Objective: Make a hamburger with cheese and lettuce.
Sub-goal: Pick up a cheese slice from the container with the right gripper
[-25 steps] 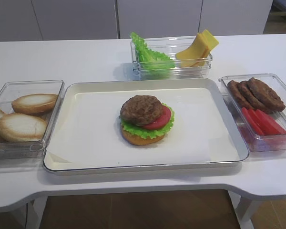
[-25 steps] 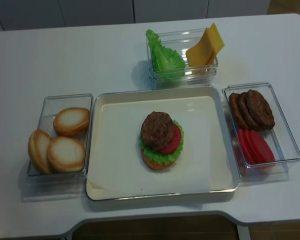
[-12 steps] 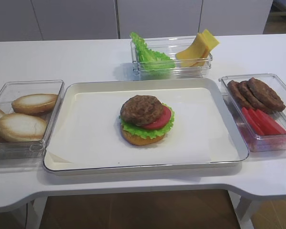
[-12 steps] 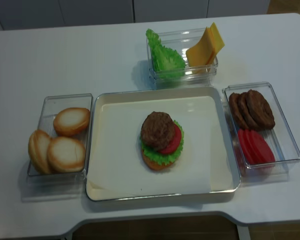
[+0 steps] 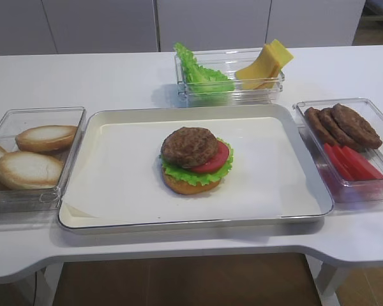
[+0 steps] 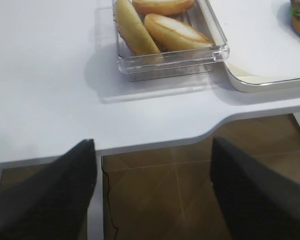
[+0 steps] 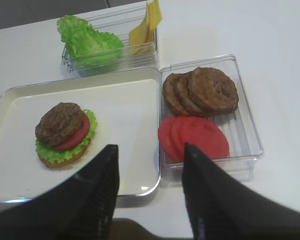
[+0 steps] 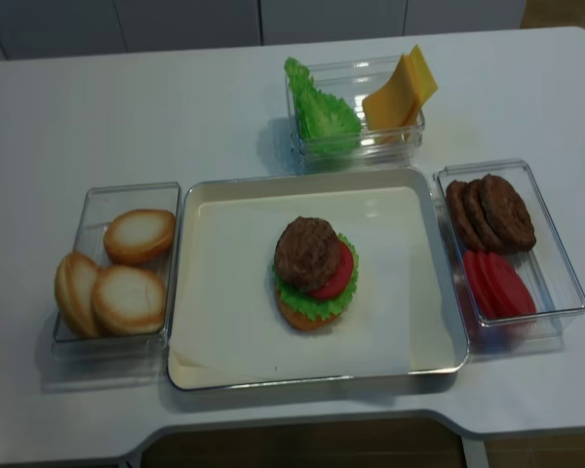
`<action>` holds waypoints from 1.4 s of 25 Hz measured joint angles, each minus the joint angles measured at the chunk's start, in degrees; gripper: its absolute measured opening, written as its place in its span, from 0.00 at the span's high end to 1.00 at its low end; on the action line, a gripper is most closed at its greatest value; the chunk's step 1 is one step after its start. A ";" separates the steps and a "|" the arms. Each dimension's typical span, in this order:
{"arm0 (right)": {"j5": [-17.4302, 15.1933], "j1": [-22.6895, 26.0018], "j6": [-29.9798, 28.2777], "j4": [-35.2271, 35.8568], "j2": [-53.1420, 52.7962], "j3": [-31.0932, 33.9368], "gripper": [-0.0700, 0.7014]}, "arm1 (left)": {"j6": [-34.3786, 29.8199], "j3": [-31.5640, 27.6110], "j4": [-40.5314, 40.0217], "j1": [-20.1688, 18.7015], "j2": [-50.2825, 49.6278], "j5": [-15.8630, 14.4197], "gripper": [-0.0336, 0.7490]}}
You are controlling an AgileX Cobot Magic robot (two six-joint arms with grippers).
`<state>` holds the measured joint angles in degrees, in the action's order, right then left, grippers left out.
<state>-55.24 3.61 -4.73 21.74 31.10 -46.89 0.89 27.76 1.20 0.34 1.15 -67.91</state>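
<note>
Centrally, on the paper-lined tray point(image 5: 300, 153), sits the hamburger point(image 5: 195, 160): a tan bun base, a frilly leaf of lettuce point(image 5: 191, 173), a red tomato slice peeking out to the right, and a brown patty on top. No single cheese slice lies apart from the fanned pile of yellow slices point(image 5: 265, 65), which leans in the clear bin point(image 5: 230, 94) behind the tray, next to loose green leaves point(image 5: 198, 75). To the tray's left a clear box point(image 5: 25, 197) holds pale bun halves point(image 5: 45, 137); to its right another box point(image 5: 364, 188) holds brown patties point(image 5: 342, 125) and tomato slices point(image 5: 351, 163). Neither arm shows in the high views. From the right wrist camera, the right hand point(image 7: 149, 192) has its two dark fingers point(image 7: 102, 190) standing apart with nothing between them, above the near rim of the tray and the surface point(image 7: 270, 60). From the left wrist camera, the left hand point(image 6: 155, 200) likewise has its fingers wide apart and empty, hanging past the surface's front edge, near the bun box.
</note>
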 joint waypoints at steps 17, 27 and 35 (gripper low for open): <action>2.62 0.00 -1.32 3.55 55.06 -40.58 0.50 | 0.00 0.00 0.00 0.00 0.00 0.00 0.28; -2.32 0.00 -5.85 12.51 85.60 -65.58 0.50 | 0.00 0.00 0.00 0.00 0.00 0.00 0.28; -2.07 0.00 -11.17 18.70 95.36 -71.82 0.49 | 0.00 0.00 0.00 0.00 0.00 0.00 0.28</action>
<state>-57.31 3.61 -15.90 40.44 126.47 -118.71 0.89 27.76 1.20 0.34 1.15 -67.91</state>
